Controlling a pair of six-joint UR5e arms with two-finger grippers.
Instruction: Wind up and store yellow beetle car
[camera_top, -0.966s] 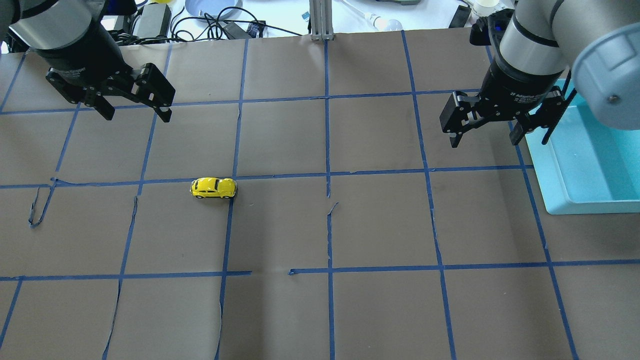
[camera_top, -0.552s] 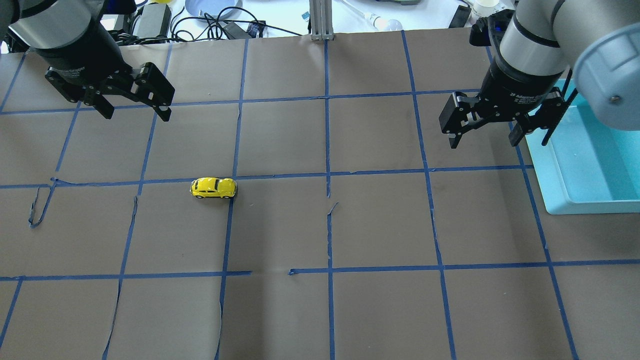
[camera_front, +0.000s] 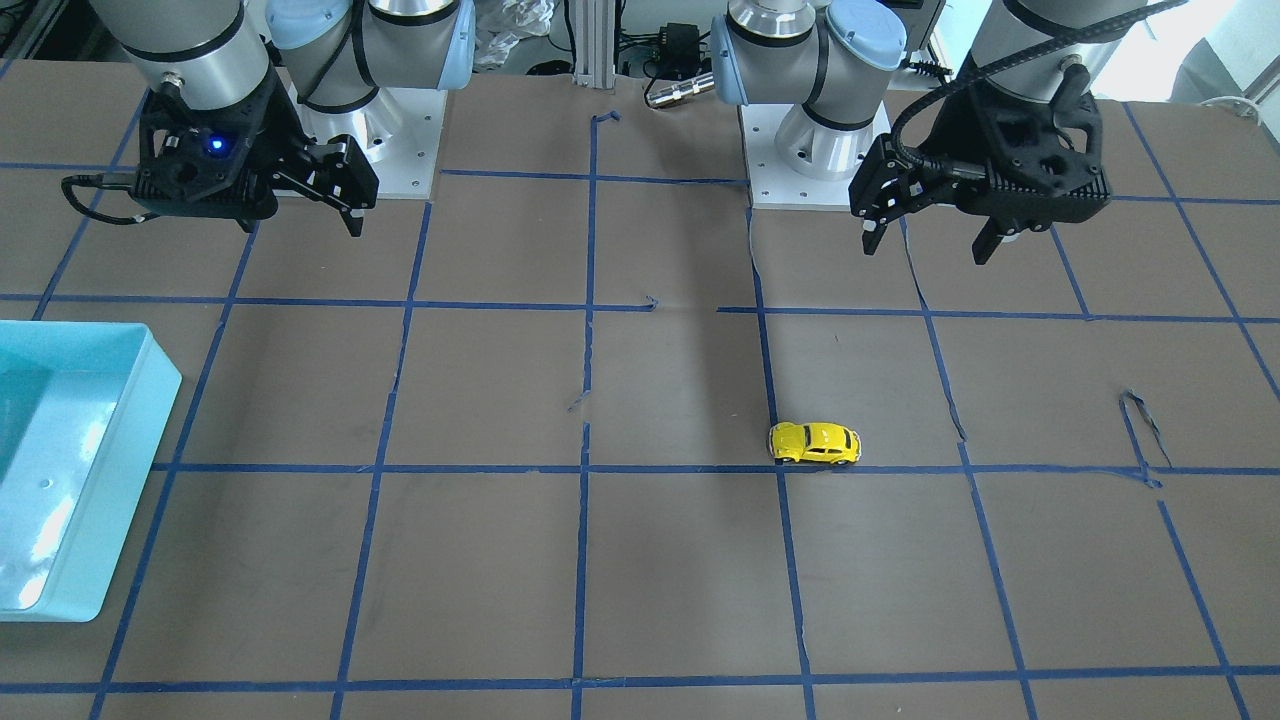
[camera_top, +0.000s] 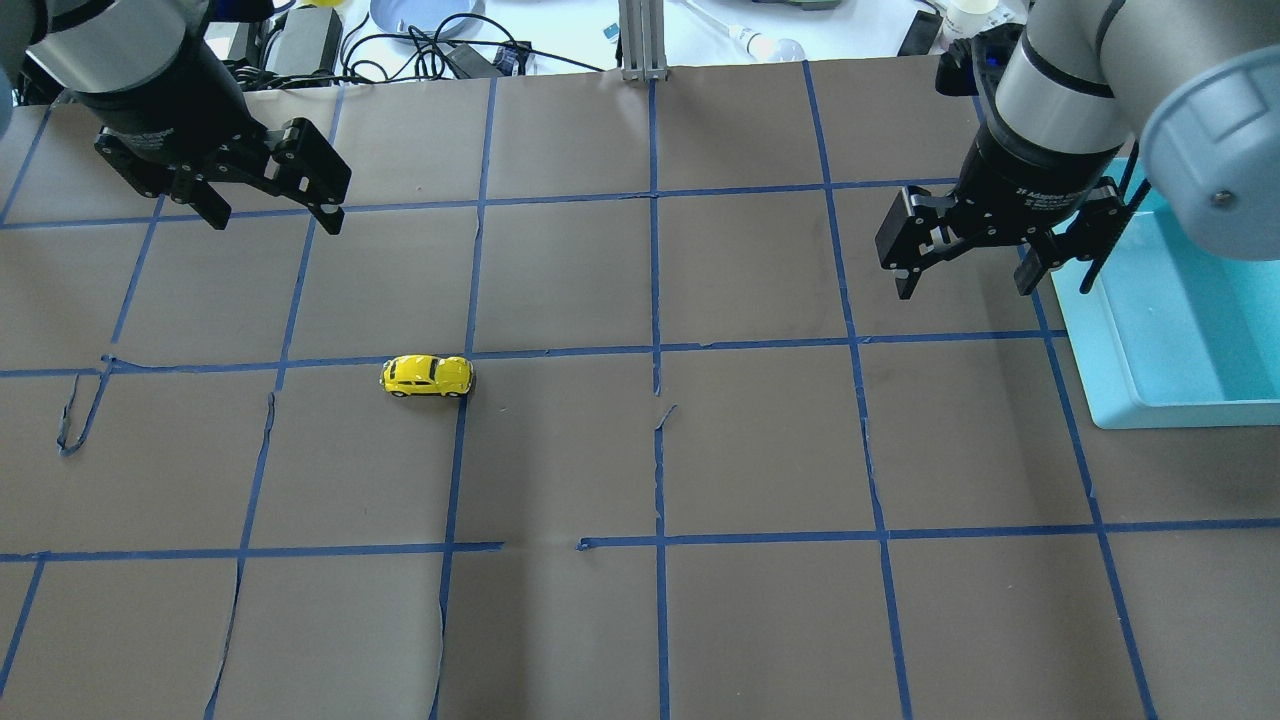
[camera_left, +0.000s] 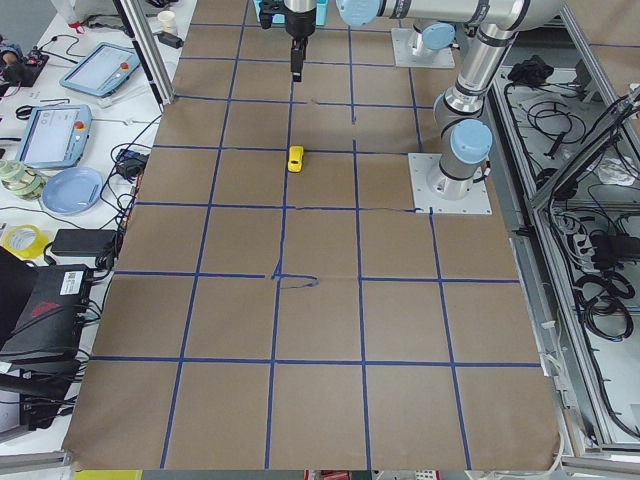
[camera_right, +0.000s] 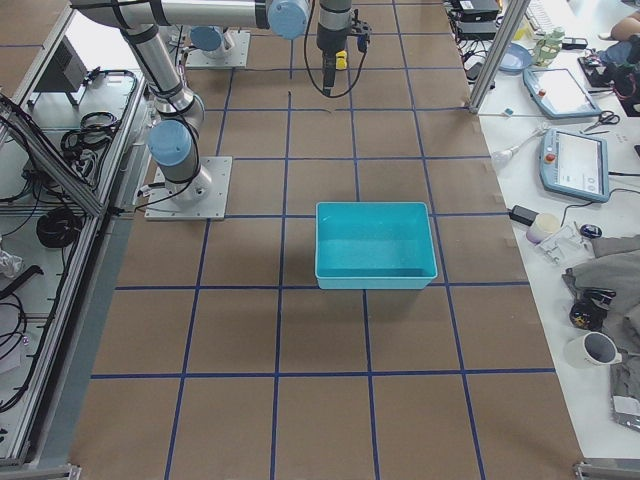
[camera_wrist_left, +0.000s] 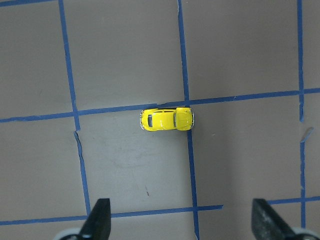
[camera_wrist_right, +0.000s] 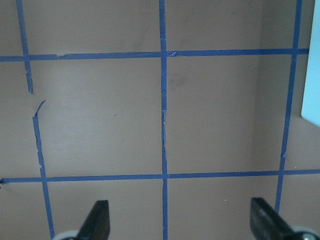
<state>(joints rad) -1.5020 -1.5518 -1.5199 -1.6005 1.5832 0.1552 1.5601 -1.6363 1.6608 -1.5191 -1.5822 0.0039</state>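
Observation:
The yellow beetle car (camera_top: 427, 376) stands on its wheels on the brown paper, beside a blue tape line, left of the table's middle. It also shows in the front view (camera_front: 815, 443), the left-end view (camera_left: 296, 158) and the left wrist view (camera_wrist_left: 167, 119). My left gripper (camera_top: 272, 218) hangs open and empty above the table's far left, well away from the car; it also shows in the front view (camera_front: 927, 244). My right gripper (camera_top: 962, 282) hangs open and empty right of the table's middle, next to the teal bin (camera_top: 1180, 330).
The teal bin (camera_front: 70, 470) sits right of the table's middle and looks empty (camera_right: 376, 245). Blue tape lines grid the brown paper. Cables, a plate and tablets lie beyond the far edge (camera_top: 420, 30).
The left gripper has shifted very slightly toward the far side. The car has not moved.

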